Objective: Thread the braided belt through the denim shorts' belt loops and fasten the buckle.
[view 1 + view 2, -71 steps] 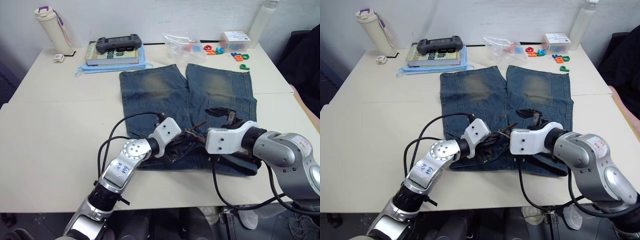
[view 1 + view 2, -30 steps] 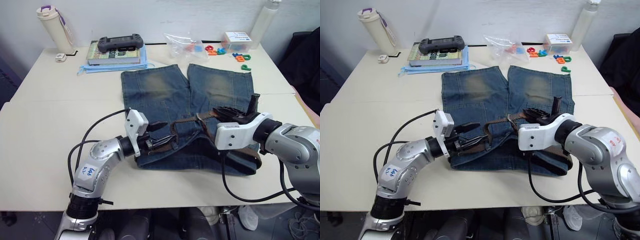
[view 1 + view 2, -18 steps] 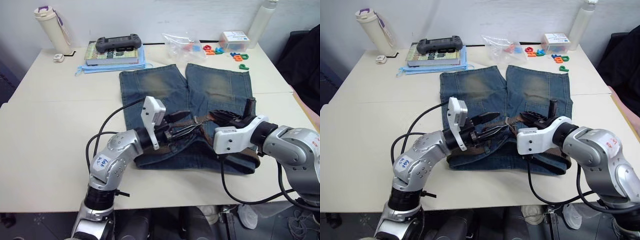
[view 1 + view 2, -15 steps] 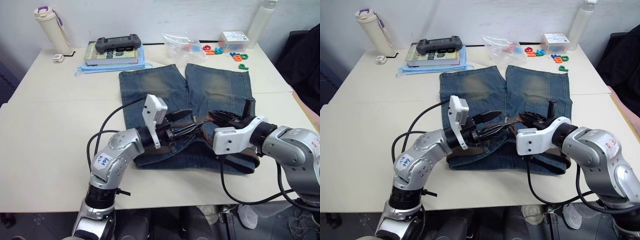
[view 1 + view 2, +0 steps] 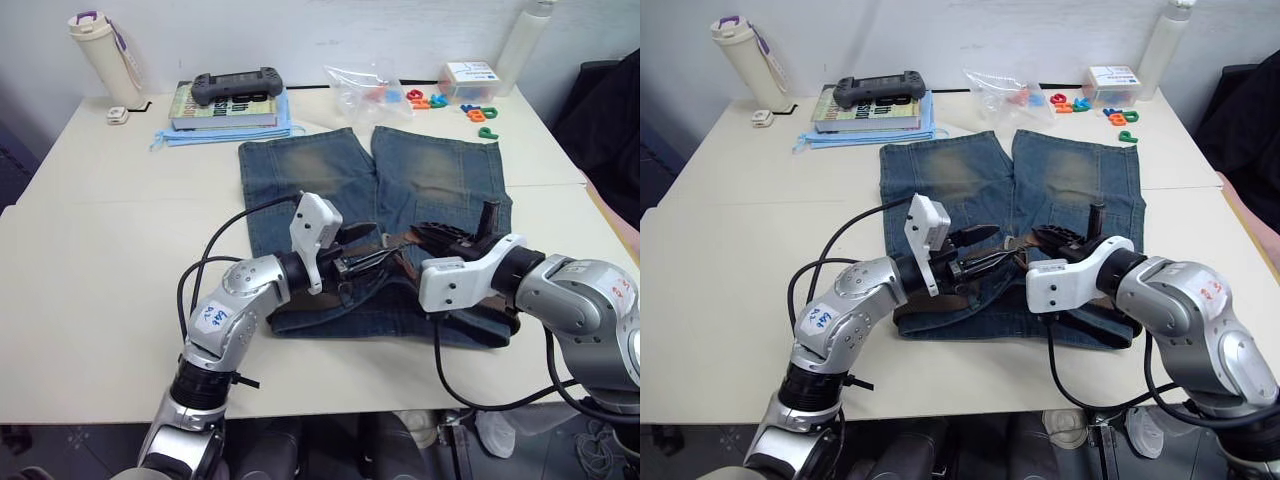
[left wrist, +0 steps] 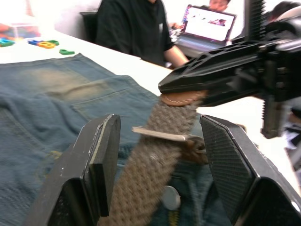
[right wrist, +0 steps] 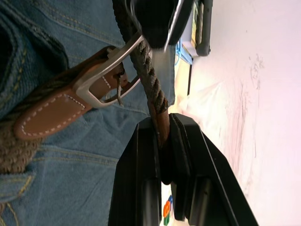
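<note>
Now shorts (image 5: 370, 190) lie flat on the table (image 5: 90, 250), belt (image 7: 141, 61) running along their waistband. Right gripper (image 7: 160, 136) is clamped on the belt's tan tip just past the buckle (image 7: 106, 70). Left gripper (image 6: 157, 146) sits beside it over the waistband, fingers (image 6: 101, 155) spread wide around the braided strap, not pinching it.

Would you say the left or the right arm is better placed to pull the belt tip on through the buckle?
Right, probably. The right gripper is already shut on the braided belt tip, just past the buckle, while the left gripper is open around the strap.
</note>
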